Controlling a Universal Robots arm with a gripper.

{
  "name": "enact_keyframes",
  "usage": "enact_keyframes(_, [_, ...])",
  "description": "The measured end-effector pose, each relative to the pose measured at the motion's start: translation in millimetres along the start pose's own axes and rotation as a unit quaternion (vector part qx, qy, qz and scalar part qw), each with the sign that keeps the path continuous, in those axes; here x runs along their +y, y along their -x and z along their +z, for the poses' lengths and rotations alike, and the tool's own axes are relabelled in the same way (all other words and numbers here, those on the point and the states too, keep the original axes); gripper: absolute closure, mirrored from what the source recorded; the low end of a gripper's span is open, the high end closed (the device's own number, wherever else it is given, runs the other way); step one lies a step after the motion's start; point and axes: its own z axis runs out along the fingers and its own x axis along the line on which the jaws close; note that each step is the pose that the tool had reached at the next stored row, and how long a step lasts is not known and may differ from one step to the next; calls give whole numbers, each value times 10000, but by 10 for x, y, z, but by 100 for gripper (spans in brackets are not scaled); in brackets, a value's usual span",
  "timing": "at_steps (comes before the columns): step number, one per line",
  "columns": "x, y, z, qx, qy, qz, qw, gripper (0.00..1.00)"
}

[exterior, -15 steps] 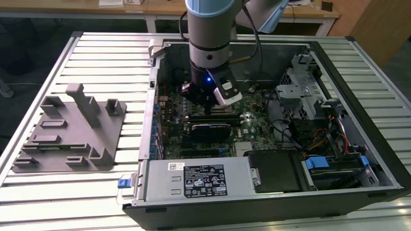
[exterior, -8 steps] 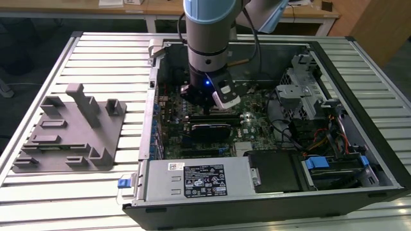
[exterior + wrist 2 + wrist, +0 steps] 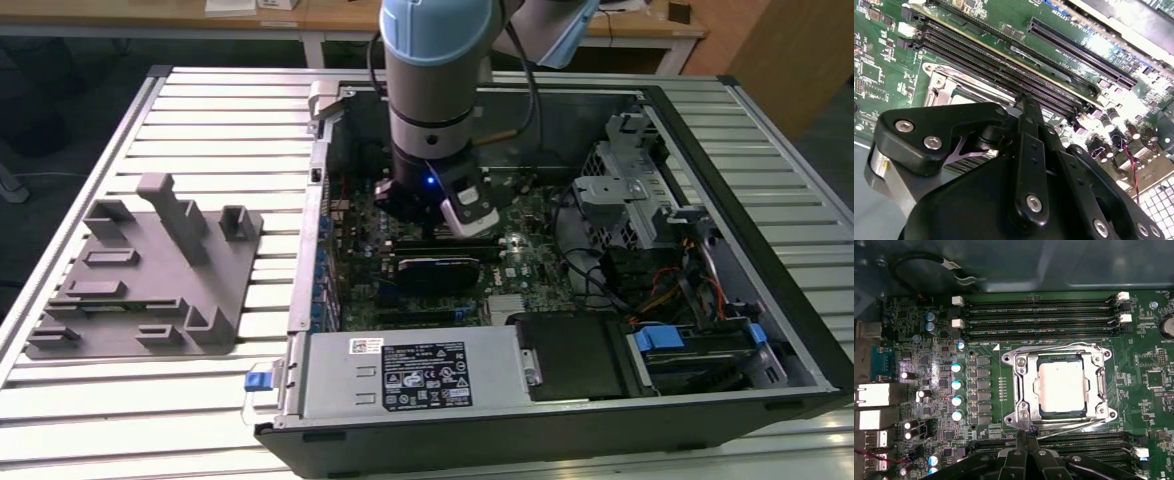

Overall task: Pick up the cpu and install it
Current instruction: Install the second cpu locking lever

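The cpu [image 3: 1061,387], a flat square chip with a pale silver top, lies inside the motherboard socket in the first wrist view, and the socket's metal frame [image 3: 1019,390] surrounds it. My gripper [image 3: 1026,432] hovers just outside one edge of that frame with its fingertips pressed together and nothing between them. In the second wrist view the black gripper [image 3: 1024,100] points down at the board beside a corner of the socket frame [image 3: 946,87]. In the exterior view the arm [image 3: 427,100] reaches down into the open computer case [image 3: 747,150].
Rows of memory slots [image 3: 1039,317] run along both sides of the socket. Capacitors [image 3: 957,385] stand beside it. In the exterior view a grey plastic fixture [image 3: 147,270] sits on the slatted table at the left. The power supply [image 3: 414,370] and drive bays [image 3: 667,340] fill the case's near side.
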Motion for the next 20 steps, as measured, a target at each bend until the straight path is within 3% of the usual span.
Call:
enact_keyframes(9, [-55, -62, 32, 16, 245, 2, 9997, 89])
enact_keyframes(20, [-61, -68, 82, 28, 465, 12, 9989, 89])
